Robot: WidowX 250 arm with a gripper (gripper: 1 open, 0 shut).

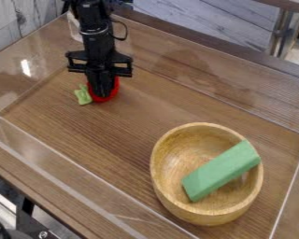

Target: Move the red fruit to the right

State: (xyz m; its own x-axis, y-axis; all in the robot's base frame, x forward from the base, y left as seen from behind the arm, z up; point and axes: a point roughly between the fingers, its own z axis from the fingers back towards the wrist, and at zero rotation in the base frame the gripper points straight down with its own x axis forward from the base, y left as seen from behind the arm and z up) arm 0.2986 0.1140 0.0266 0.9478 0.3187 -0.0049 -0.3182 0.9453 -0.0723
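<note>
Has the gripper (pixel 100 78) drawn in narrow, closed on the red fruit (pixel 104 91), with dark fingers down around it and partly over it
Keeps the red fruit toward the far left part of the bench (pixel 139 140), well in from the left edge and well apart from the right edge
Shows red on both sides of the fingers, with the pale green stem end (pixel 82 94) poking out on the side facing the left edge
Cannot tell from this view whether touching the bench under the red fruit or raised just off it
Carries a round wooden bowl (pixel 168 186) toward the near right corner of the bench, near the right edge and well apart from the gripper
Holds a green rectangular block (pixel 223 170) in that bowl, slanted, with one end over the rim on the side facing the right edge
</note>
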